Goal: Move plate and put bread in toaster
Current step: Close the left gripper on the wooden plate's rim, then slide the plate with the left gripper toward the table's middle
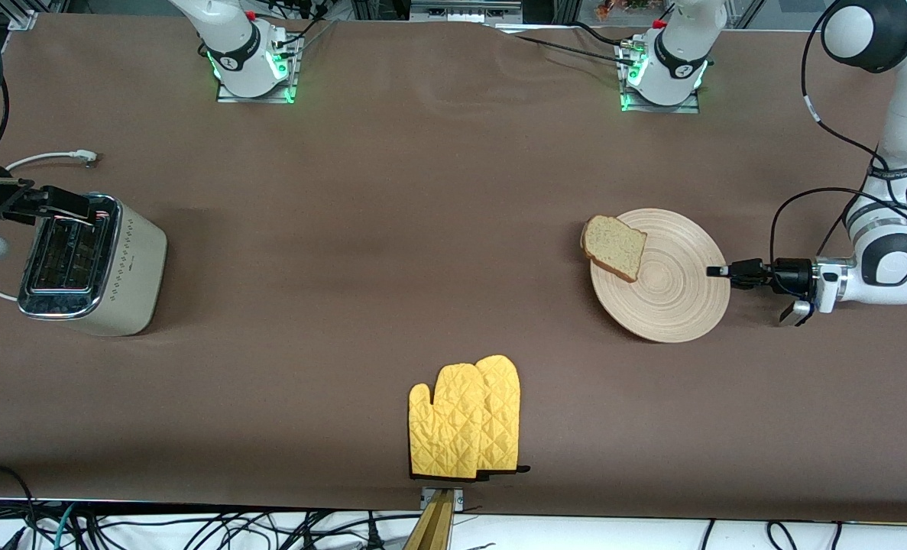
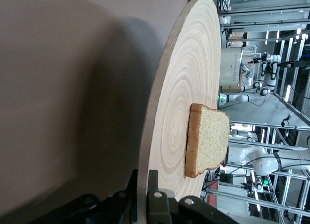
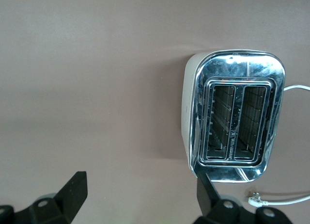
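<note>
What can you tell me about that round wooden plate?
The plate is round, flat, pale wood with ring grain. It sits toward the left arm's end of the table. The bread lies on it, overhanging its rim. The left gripper is shut on the rim at the edge away from the bread.

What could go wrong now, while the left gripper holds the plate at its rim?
1. The bread overhangs the plate edge, away from the left gripper; tilting may drop it.
2. A thin rim grip could slip.
3. The right gripper, open over the toaster, might bump it.
</note>
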`<state>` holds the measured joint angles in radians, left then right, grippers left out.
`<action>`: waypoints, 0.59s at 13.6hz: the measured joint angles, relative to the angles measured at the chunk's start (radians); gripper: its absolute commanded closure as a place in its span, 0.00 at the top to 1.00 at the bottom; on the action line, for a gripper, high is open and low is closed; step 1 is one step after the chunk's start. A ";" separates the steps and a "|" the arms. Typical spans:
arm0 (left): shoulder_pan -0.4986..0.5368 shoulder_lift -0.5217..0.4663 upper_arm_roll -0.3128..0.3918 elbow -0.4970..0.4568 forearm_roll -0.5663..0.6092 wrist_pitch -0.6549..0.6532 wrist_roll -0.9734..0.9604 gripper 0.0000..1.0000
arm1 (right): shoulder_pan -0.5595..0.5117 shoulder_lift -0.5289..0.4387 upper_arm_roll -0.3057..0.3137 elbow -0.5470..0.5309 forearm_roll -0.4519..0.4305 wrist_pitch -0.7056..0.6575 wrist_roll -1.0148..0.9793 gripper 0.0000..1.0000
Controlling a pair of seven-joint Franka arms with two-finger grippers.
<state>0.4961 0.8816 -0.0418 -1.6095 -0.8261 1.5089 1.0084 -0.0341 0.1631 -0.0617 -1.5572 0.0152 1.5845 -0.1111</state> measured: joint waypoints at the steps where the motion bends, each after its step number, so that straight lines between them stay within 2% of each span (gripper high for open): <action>1: -0.010 -0.007 -0.010 0.003 0.000 -0.003 -0.002 0.00 | 0.000 0.000 0.000 0.000 0.000 0.000 0.000 1.00; 8: -0.073 -0.042 -0.147 0.002 0.000 0.011 -0.138 0.00 | 0.000 0.003 0.000 0.000 0.000 0.000 0.000 1.00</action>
<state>0.4230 0.8391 -0.1884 -1.6075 -0.8263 1.5201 0.8706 -0.0341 0.1664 -0.0617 -1.5572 0.0152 1.5845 -0.1111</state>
